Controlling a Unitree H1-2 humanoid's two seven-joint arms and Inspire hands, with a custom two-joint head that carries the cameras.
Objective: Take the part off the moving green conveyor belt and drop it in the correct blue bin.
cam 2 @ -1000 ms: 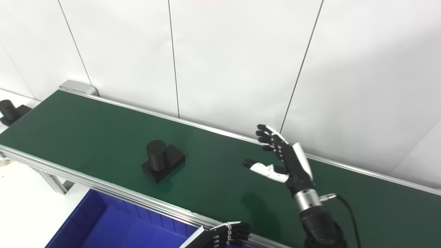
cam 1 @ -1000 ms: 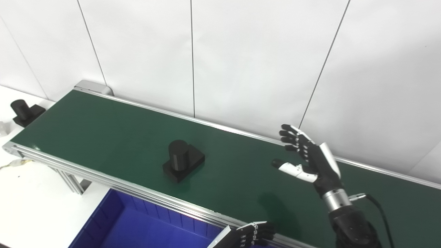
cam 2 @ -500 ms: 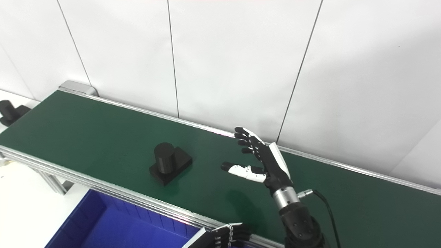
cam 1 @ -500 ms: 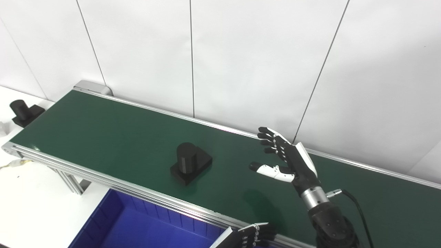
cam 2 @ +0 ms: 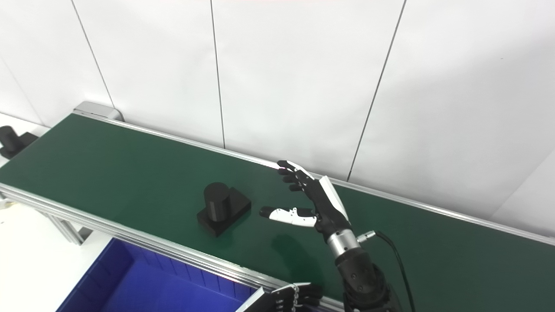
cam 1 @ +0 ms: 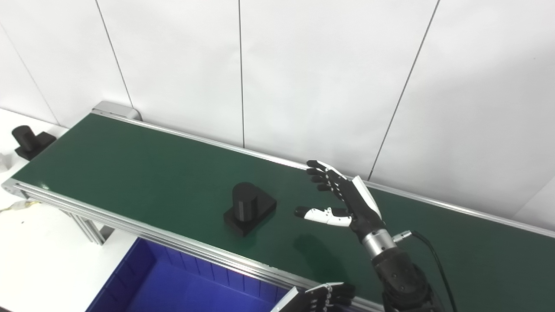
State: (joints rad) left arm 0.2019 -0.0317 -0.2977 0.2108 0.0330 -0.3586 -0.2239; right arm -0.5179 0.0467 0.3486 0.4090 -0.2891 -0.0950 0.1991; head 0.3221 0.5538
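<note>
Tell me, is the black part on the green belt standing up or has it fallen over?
Standing up. The black part rests flat on its square base on the green conveyor belt, its round cylinder pointing upward.

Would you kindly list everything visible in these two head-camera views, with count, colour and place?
Belt: one, green with silver rails, running from the far left to the near right.
Part: one, black, a cylinder on a block, on the belt near its front rail, just left of the right hand.
Second part: one, black, on the white table past the belt's left end.
Bin: one, blue, below the belt's front rail.
Wall: white panels behind the belt.
Cable: one, black, at the right wrist.
Right hand: open, above the belt.
Left hand: bottom edge, fingers curled, holding nothing visible.
</note>
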